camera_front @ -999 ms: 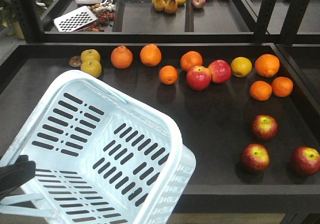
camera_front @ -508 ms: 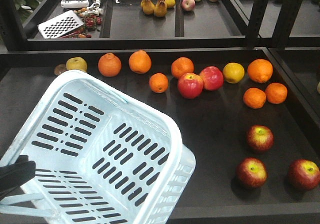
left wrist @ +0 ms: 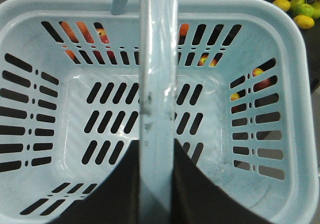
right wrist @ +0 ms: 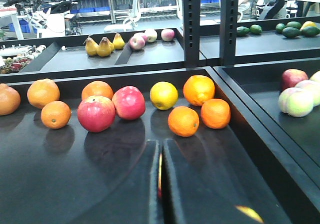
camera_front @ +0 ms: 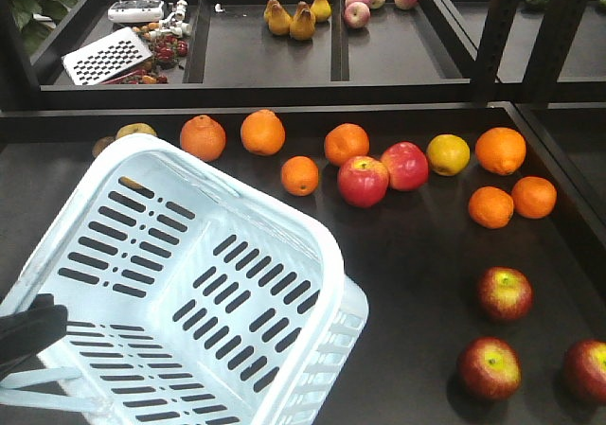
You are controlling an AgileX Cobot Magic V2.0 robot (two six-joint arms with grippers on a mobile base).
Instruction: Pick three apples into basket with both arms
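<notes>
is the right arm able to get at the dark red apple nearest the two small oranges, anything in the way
Probably yes: the dark maroon-red apple sits alone on the bare black shelf, clear of the pale blue slotted plastic basket, and the right pincer hangs over open shelf.

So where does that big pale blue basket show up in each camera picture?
Front view: the basket fills the lower left, tilted.
Left wrist view: the basket fills nearly everything, handle up the middle.
Right wrist view: not in it.
Shared landmark: two bright red apples, in front and right wrist views.
</notes>
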